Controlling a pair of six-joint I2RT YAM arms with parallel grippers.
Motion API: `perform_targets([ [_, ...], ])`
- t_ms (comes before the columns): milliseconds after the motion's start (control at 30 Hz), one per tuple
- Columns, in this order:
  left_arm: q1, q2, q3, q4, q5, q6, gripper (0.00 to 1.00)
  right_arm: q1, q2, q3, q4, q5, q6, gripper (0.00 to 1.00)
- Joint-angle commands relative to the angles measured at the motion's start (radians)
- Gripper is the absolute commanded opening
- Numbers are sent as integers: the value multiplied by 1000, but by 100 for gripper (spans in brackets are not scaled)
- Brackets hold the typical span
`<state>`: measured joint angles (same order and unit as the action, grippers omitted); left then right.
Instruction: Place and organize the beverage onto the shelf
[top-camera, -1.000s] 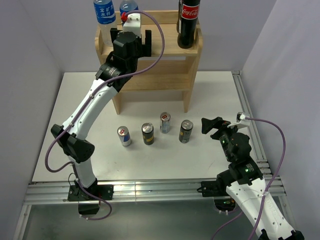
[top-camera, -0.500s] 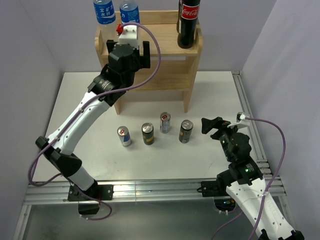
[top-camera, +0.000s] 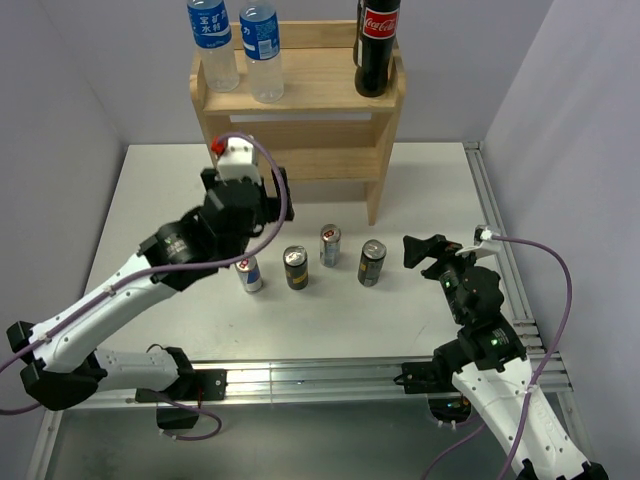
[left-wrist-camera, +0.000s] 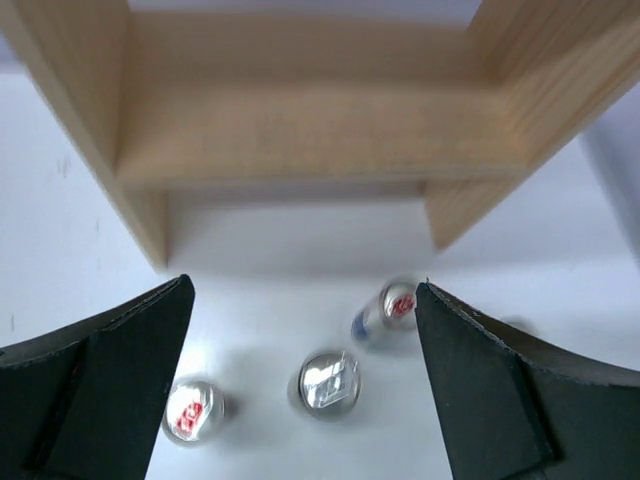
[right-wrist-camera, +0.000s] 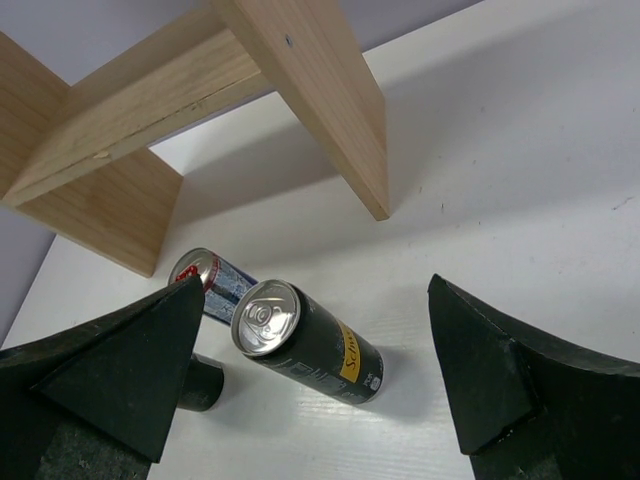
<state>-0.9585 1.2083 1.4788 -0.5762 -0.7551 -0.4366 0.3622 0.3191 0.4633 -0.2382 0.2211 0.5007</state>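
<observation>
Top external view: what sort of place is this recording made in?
Probably a lab test cell, not a real shop: plain grey walls box in a white table on aluminium rails, with a small wooden shelf as a mock display.

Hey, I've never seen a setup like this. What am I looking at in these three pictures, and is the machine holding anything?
These are two robot arms bolted at the near edge of a white table. The wide picture comes from a fixed camera above and behind them: the left arm reaches toward the middle, the right arm sits at the right. The other two pictures come from small cameras on each wrist; the black wedges at their edges are that arm's own jaws. Both pairs of jaws stand open and hold nothing. At the back is a wooden shelf with two water bottles and a cola bottle on top. Four cans stand on the table in front of it, not yet shelved.
</observation>
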Motion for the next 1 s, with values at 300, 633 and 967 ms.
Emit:
perform_targets([
  [300,-112,-207,-552,-143,-182,-621,99,7,-6,-11,30,1,-1,100],
  [633,-181,-190,-733,-82,-211,-767,99,6,-6,-11,30,7,1,100],
  [967,-200,-82,-884,120,-340,-803,99,6,17,-14,36,-12,-1,100],
])
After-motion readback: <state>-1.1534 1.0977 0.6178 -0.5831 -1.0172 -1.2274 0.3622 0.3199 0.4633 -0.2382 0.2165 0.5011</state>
